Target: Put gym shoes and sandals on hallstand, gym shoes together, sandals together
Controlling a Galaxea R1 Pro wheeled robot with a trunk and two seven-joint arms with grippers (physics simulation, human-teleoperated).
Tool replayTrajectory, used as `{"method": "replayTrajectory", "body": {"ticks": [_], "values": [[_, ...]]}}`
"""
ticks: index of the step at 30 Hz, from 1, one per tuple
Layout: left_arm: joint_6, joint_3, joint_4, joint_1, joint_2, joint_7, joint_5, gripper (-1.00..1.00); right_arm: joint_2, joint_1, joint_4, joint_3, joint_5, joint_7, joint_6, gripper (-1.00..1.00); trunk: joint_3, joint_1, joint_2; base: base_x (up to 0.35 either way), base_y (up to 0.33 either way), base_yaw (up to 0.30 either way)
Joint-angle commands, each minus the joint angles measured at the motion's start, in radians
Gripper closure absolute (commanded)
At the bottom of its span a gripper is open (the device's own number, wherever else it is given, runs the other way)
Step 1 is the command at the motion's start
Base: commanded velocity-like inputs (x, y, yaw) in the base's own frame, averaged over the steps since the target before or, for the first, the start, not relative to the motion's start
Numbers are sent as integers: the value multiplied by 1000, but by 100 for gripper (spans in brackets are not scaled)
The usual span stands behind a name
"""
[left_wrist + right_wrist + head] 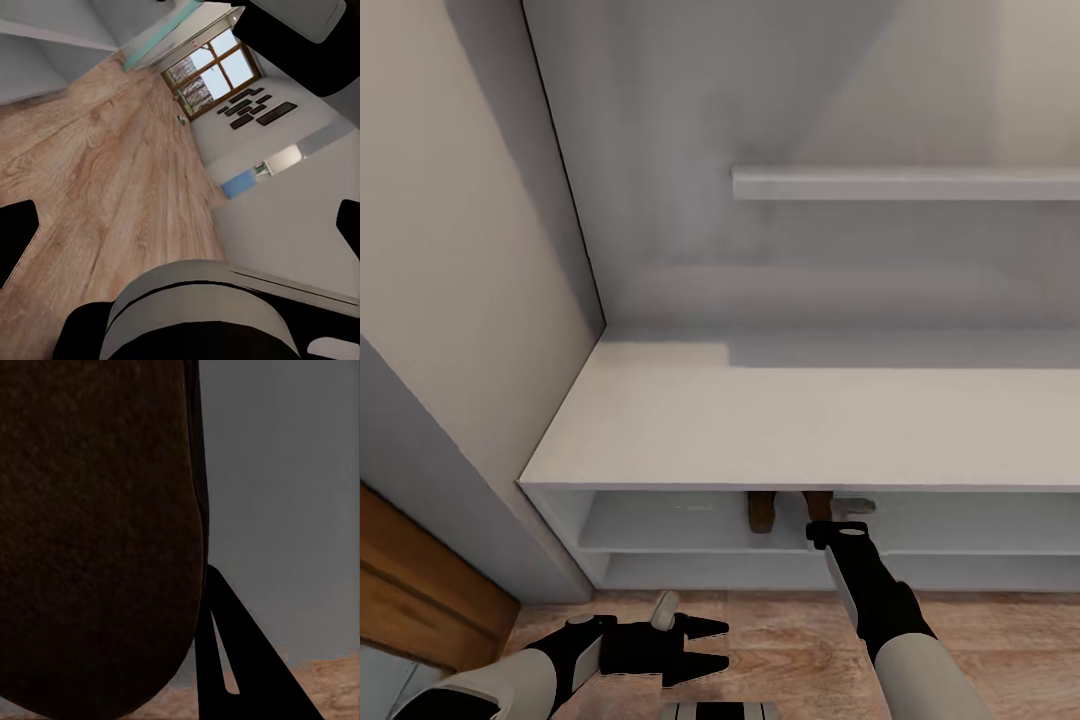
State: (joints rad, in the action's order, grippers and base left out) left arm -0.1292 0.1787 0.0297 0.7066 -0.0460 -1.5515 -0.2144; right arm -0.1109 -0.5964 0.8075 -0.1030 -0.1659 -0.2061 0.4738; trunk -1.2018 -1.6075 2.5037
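1. Brown sandals [762, 511] sit on the hallstand [810, 430] upper open shelf, under the bench top.
2. Right gripper [830, 530] reaches in there; grip state unclear.
3. Left gripper [705, 648] fingers spread, empty, over the corridor floor [780, 630].

Two brown sandals [761, 511] and [819, 503] show under the bench top of one hallstand [800, 430], which carries one upper shelf [905, 184], with two grippers, left [705, 647] and right [840, 512].

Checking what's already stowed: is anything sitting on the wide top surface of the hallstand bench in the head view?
No. The hallstand bench top is bare; the brown sandals show beneath it, on the upper open shelf.
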Motion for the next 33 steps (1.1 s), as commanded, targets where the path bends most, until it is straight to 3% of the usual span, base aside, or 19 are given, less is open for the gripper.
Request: {"method": "replayTrajectory", "body": {"ticks": [1,33], "values": [[-10,8,-1,1,0,-1,-10,-100,-1,0,1,-3,-7,2,6,100,-1,0,0,108,0,0],[-10,9,-1,1,0,-1,-10,-100,-1,0,1,-3,-7,2,6,100,-1,0,0,27,15,0]]}}
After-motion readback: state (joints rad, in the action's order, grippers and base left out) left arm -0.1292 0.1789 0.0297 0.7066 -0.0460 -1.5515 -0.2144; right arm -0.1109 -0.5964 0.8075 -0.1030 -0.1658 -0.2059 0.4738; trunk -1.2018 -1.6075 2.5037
